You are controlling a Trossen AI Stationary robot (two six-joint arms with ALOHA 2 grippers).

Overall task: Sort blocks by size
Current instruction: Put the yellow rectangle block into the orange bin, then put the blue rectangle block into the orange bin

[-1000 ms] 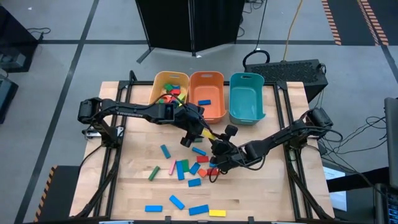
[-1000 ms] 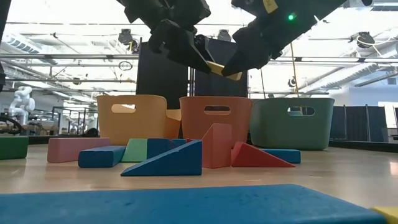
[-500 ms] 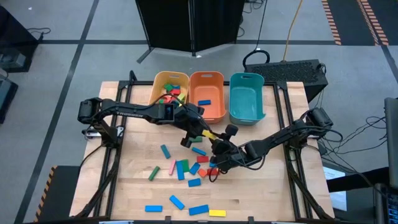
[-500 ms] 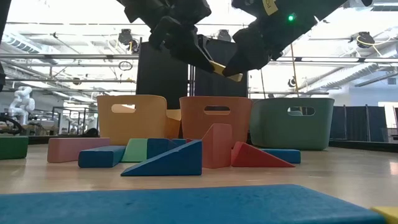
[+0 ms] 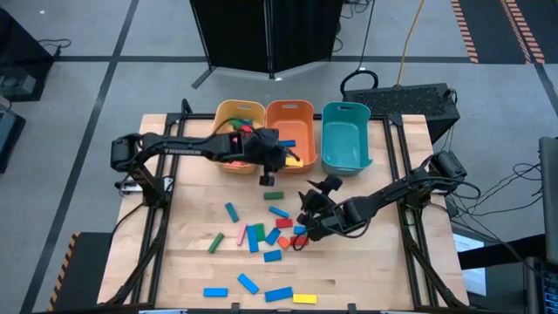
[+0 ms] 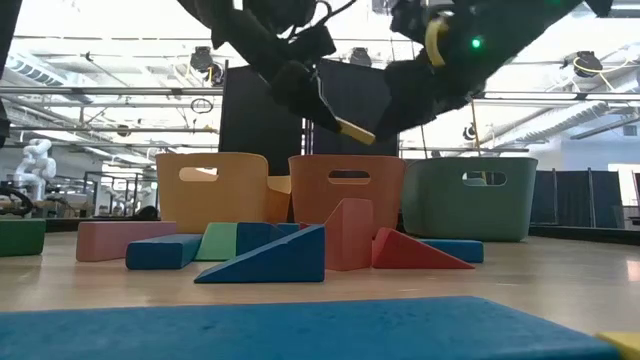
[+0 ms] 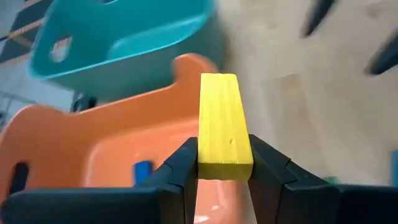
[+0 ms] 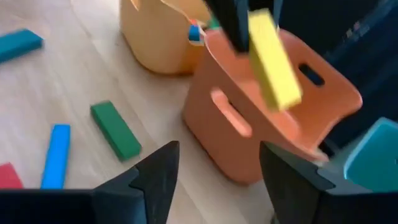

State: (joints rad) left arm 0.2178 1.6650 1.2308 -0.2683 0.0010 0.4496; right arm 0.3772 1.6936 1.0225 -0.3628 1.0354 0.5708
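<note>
My left gripper is shut on a yellow bar and holds it in the air at the near rim of the orange bin. In the low view the bar slants down out of that gripper. My right gripper stands open above the table, nearer and to the right, with nothing between its fingers. Several loose blocks in blue, red, green and pink lie flat on the table below it. My left gripper pinches the yellow bar's two long sides at its near end between the two fingers. The bar sticks out forward along the fingers, which slant downward toward the bins. It is lifted clear of the table and bins, tilted with its free end lower.
A yellow bin with several blocks, the orange bin with a blue block, and a teal bin stand in a row at the far edge. More blue blocks and a yellow one lie near the front edge.
Both grippers were at the yellow bar above the table's middle. My right gripper has let go of it and opened. My left gripper has carried the bar toward the far edge, up to the orange bin, turning as it went.
</note>
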